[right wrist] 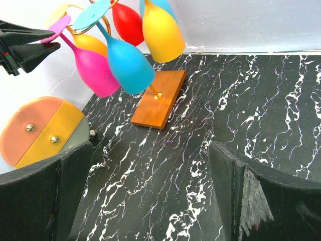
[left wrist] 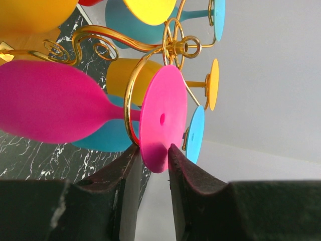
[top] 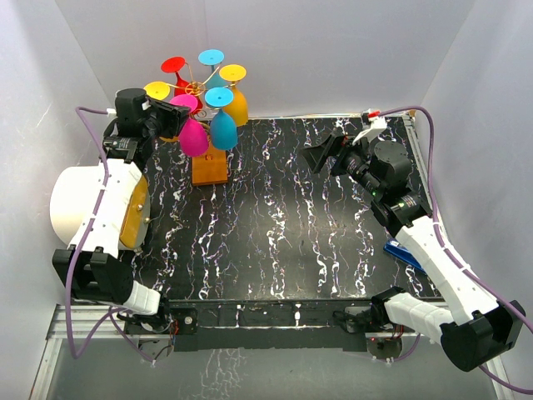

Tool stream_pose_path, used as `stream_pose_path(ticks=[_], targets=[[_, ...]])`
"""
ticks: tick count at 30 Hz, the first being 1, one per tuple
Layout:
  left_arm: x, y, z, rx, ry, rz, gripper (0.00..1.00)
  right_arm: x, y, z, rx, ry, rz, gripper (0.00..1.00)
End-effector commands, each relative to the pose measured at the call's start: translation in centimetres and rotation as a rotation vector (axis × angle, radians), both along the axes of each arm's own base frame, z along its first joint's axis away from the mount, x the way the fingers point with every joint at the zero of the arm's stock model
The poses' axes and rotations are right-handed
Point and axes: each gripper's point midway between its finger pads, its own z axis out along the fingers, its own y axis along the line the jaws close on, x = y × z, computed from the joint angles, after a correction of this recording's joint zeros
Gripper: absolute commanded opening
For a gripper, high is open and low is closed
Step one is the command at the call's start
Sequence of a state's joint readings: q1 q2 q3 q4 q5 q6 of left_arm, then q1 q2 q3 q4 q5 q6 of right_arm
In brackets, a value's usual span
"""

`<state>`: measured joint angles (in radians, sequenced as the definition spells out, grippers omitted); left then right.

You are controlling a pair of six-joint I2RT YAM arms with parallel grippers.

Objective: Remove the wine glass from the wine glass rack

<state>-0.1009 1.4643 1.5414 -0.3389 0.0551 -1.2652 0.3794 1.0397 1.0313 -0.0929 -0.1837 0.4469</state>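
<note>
Between left gripper (left wrist: 153, 147) fingers: pink wine glass (left wrist: 55, 108) foot, hung on rack (left wrist: 127, 100).

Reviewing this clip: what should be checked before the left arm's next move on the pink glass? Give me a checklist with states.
1. Left claw straddles the foot of the pink glass: ok.
2. Grip closed firmly on that foot: not yet.
3. Stem free of the rack hook: not ok, it hangs inside the gold loop.
4. Gap to the blue glass: cannot tell.
5. Right claw open, empty, away from the rack: ok.
</note>
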Motion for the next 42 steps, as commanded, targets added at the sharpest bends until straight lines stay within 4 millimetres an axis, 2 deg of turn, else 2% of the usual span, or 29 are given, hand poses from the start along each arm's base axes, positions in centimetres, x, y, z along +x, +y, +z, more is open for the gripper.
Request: stream_pose_path(ticks=[1, 19, 26, 35, 42], targets=[[-1.4, 0.3, 3.9, -0.014, -0.096, 0.012, 0.27, -0.2, 0.0, 2.5, 0.034, -0.083, 0.004, 0.98], [-1.8, 0.6, 4.8, -0.018, -0.118, 0.027, 0.18, -0.4, -0.1, 2.6, 0.034, -0.086, 0.002, 0.98], [-1.6, 0.7, 4.4, -0.016, -0.108, 0.032, 0.11, -0.4, -0.2, 2.7, 0.035, -0.088, 0.002, 0.98], [-2.1, 1.0, 5.0, -0.005, -0.114, 0.043, 0.00, -0.3, -0.1, 2.7, 0.034, -0.086, 0.002, 0.98], [-2.3, 1.3, 5.6, -0.010, -0.117, 0.061, 0.00, -0.3, -0.1, 2.8, 0.032, -0.088, 0.004, 0.98]])
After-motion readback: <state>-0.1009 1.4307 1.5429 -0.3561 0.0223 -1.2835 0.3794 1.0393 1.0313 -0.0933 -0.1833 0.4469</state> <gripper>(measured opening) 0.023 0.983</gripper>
